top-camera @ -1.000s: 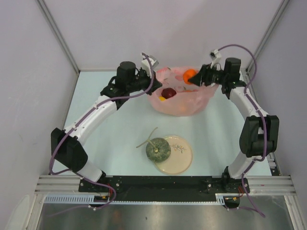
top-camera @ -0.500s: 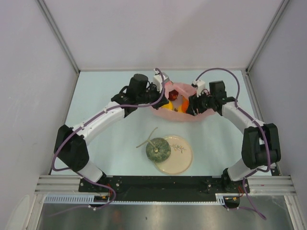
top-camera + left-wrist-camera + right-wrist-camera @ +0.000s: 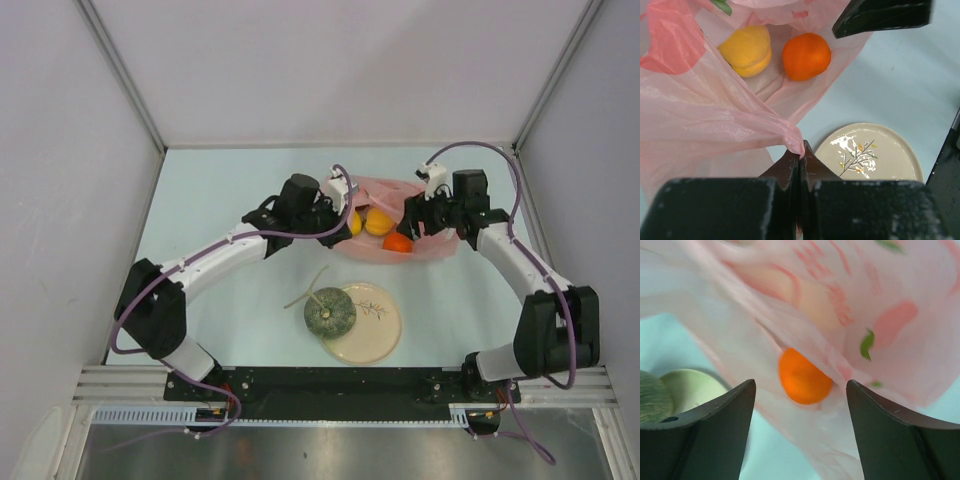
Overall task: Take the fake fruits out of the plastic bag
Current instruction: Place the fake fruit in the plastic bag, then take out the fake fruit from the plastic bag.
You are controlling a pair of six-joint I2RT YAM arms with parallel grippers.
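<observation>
You are emptying the bag, lying at 12 o'clock of the plate: your left gripper is clamping its rim while your right gripper is gaping toward the orange, probably needing a clean closing reach next.

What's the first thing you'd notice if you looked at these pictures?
The crinkly pink plastic bag lies just past the middle of the table, and the left gripper pinches its edge. A bright orange and a yellow fruit show in its open mouth. Nearer the front, a grey-green melon sits at the left edge of a cream plate.
</observation>
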